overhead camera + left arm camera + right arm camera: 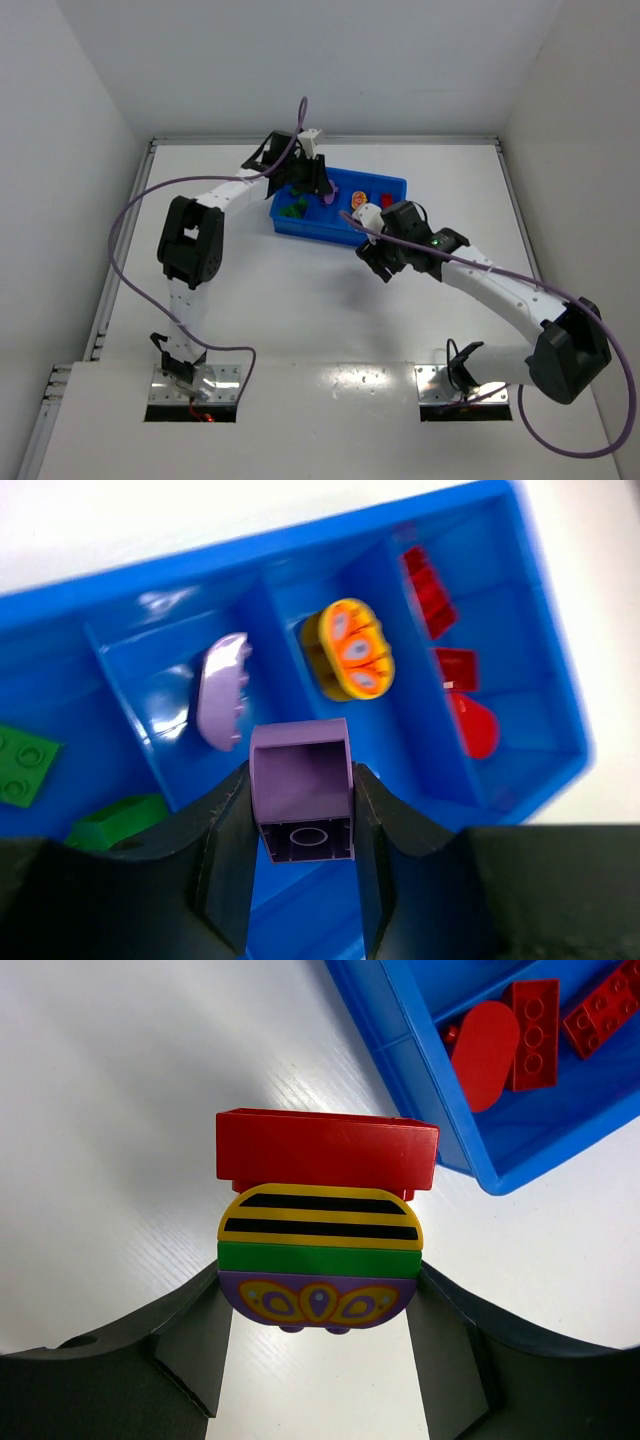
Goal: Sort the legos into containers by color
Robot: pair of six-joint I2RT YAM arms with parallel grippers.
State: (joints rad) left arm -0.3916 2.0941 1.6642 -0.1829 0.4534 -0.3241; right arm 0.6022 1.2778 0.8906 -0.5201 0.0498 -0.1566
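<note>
My left gripper [301, 770] is shut on a purple brick [300, 792], held above the blue tray [300, 530], roughly over its second compartment. That compartment holds a pale purple piece [220, 690]. Green bricks [25, 765] lie in the far-left one, an orange patterned piece [350, 650] in the third, red bricks [455, 670] in the fourth. My right gripper [320, 1272] is shut on a multicoloured clump [320, 1220]: red on top, striped yellow, green, patterned purple. It hangs over the white table beside the tray's corner [400, 1030].
The tray [385, 182] sits at the table's far middle, with both arms reaching to it. White walls enclose the table on three sides. Red bricks [500, 1040] show in the tray's end compartment in the right wrist view.
</note>
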